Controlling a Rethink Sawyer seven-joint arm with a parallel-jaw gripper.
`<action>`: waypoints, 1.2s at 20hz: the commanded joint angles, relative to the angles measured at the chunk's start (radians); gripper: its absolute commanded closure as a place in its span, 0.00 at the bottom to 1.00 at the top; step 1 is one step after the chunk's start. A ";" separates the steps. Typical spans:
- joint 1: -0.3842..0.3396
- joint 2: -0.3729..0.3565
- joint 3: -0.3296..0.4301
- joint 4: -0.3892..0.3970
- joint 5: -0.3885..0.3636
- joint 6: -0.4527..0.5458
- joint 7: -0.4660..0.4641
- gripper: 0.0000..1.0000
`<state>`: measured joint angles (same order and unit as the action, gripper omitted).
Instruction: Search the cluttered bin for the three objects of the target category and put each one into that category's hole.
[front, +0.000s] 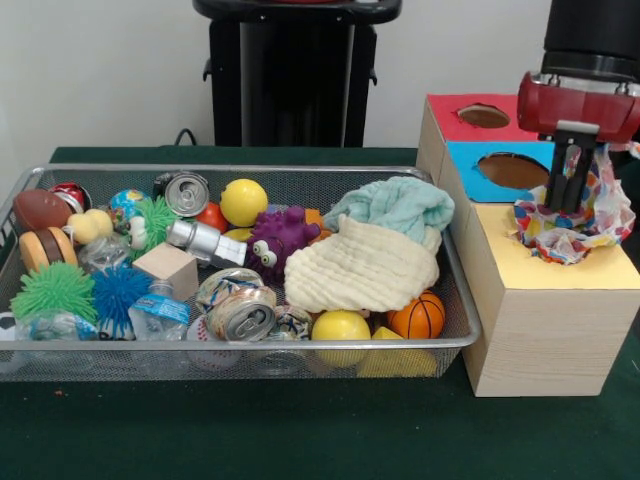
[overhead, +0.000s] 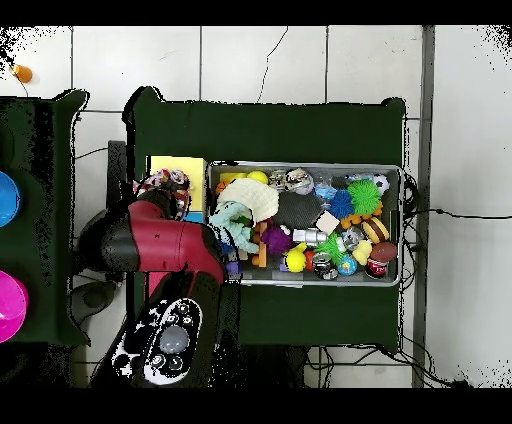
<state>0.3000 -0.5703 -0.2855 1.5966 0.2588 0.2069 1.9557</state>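
Observation:
My gripper (front: 567, 200) hangs over the yellow-surround hole (front: 590, 272) of the pale wood box at the right. It is shut on a white cloth with multicoloured spots (front: 578, 228), which bunches around the fingers and sags into the hole. In the overhead view the cloth (overhead: 165, 183) shows on the yellow surround (overhead: 190, 170), beside the red arm. The wire mesh bin (front: 240, 170) stands left of the box, full of clutter. No other spotted cloth shows in it.
A cream muslin cloth (front: 360, 268) and a teal cloth (front: 400, 205) lie at the bin's right end. Balls, crushed cans, a wooden cube (front: 166, 268) and spiky toys fill the rest. The blue-surround hole (front: 512, 170) and red-surround hole (front: 484, 115) lie behind the yellow one.

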 joint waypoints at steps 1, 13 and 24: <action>-0.051 0.087 0.100 0.105 -0.049 -0.075 0.139 1.00; -0.050 0.211 0.090 0.047 -0.040 -0.180 0.143 1.00; -0.069 0.249 0.130 0.036 -0.030 -0.227 0.159 1.00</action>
<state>0.2785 -0.4965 -0.2788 1.5953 0.2592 0.0748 1.9557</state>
